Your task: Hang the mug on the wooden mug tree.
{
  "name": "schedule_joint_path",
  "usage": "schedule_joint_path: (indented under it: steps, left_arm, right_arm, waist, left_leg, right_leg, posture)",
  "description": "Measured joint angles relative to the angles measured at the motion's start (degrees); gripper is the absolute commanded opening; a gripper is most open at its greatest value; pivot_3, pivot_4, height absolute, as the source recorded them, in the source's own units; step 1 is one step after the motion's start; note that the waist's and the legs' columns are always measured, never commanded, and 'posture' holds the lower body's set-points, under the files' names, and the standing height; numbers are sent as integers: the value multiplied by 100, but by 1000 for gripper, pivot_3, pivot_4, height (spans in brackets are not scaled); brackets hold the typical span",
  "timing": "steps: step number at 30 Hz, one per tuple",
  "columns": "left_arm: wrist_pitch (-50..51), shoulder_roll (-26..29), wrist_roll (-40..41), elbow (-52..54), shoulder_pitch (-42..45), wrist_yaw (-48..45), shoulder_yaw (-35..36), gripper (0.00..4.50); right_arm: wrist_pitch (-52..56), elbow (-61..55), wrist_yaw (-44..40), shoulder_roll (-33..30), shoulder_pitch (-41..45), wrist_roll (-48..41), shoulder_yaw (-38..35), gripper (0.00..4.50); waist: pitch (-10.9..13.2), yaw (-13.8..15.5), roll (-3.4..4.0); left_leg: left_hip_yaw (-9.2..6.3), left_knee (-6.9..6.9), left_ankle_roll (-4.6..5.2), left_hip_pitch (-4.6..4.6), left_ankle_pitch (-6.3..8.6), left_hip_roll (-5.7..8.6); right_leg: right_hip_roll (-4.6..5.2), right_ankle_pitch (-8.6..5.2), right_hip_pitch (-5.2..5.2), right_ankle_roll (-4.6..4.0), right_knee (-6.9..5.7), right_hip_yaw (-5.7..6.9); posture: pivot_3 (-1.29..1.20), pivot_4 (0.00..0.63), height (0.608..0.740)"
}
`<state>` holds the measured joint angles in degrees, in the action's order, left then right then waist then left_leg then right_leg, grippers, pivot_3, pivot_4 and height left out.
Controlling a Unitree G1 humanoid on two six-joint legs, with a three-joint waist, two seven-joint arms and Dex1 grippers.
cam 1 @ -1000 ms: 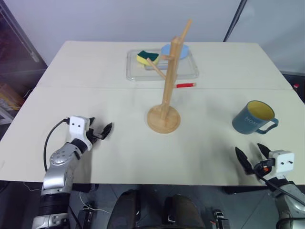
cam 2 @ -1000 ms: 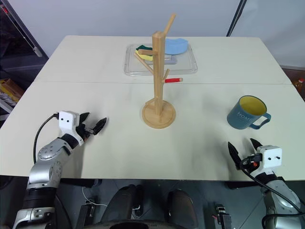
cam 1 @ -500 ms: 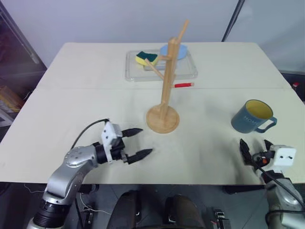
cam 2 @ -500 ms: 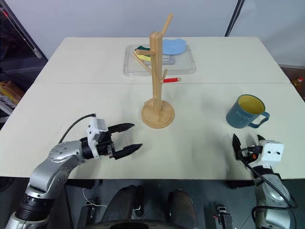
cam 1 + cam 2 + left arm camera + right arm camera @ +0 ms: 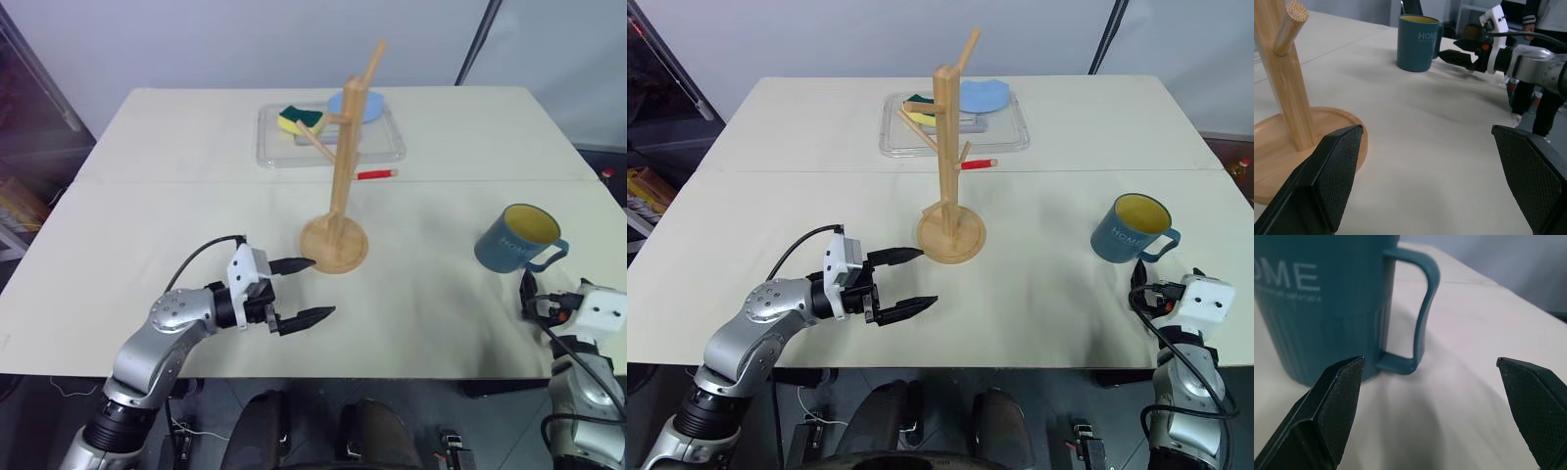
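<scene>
We saw one clear tray (image 5: 387, 152) at upper centre of the head view, on the far part of the bench (image 5: 176, 215). Inside it: a yellow-and-green sponge (image 5: 302, 119) and a pale blue flat item (image 5: 377, 104), partly hidden behind the tree post, so we couldn't tell what it was. One red-tipped peg stuck out from the tree post above the bench.

One mug (image 5: 520, 239) stood upright at right of frame, yellow inside, nothing in it that we could see, handle toward lower right. Lettering was cut off in the right wrist view; "HOME" read whole in the left wrist view.

One wooden mug tree (image 5: 337, 235) stood centre frame, approx. midway btw. the two arms, pegs bare, well apart from the mug.

Two end effectors. Left end effector (image 5: 303, 291) sat lower centre-left, fingers spread wide, pinching nothing, upper fingertip close to the tree's round base; contact unclear. Right end effector (image 5: 1455, 50) was spread too, empty, just beside the mug w/ tips aimed at the handle side. In the head view its fingers were mostly hidden behind its white housing at lower right.
</scene>
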<state>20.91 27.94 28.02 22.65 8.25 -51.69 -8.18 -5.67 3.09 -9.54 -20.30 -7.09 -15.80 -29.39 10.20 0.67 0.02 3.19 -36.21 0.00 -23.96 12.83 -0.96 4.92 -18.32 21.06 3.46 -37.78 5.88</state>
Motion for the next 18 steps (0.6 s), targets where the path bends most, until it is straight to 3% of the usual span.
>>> schedule_joint_path:
  steps: [18]
  left_arm:
    - [147,-2,142,188,106,44,2,4500]
  right_arm:
    - [176,464,163,-246,508,208,-4,4479]
  waist:
    - [0,-6,0]
  left_leg:
    - [13,0,0,5,0,-1]
  right_leg:
    - [-5,0,7,0,-11,-20]
  posture:
    - [0,150,740]
